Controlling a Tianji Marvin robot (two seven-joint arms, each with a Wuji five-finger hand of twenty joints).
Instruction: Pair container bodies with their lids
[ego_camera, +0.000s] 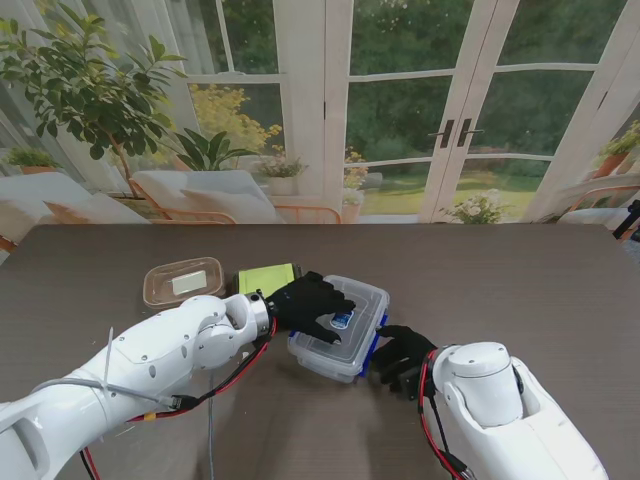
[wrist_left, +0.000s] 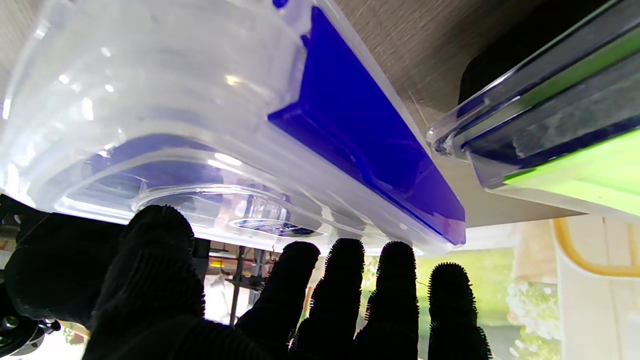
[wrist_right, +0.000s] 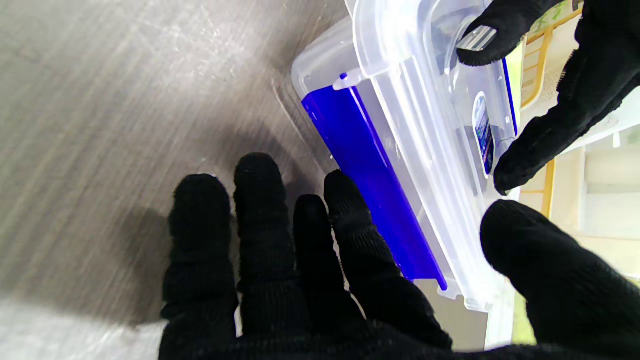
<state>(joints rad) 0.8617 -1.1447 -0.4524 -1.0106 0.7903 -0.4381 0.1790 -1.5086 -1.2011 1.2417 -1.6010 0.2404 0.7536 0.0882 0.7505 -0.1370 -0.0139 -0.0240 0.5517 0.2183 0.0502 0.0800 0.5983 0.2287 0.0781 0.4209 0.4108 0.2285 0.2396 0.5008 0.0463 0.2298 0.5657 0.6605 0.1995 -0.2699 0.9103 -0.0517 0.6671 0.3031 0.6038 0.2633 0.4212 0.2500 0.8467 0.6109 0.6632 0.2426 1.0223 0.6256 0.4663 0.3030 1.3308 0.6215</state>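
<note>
Daylight from the windows (ego_camera: 400, 100) past the bench's far edge lights everything evenly, shadows stay soft, glare speckles the box (wrist_left: 150, 100), and wrist views blur close up.

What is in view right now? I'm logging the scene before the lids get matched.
Clear box with blue latches: one, table centre, lid on it.
Green-lidded container: one, just left of the clear box and farther from me.
Brownish clear container: one, left of the green one.
Table: one, dark wood grain.
Left hand: black glove, spread on the clear box's lid.
Right hand: black glove, fingers apart at the box's blue latch nearer to me.
</note>
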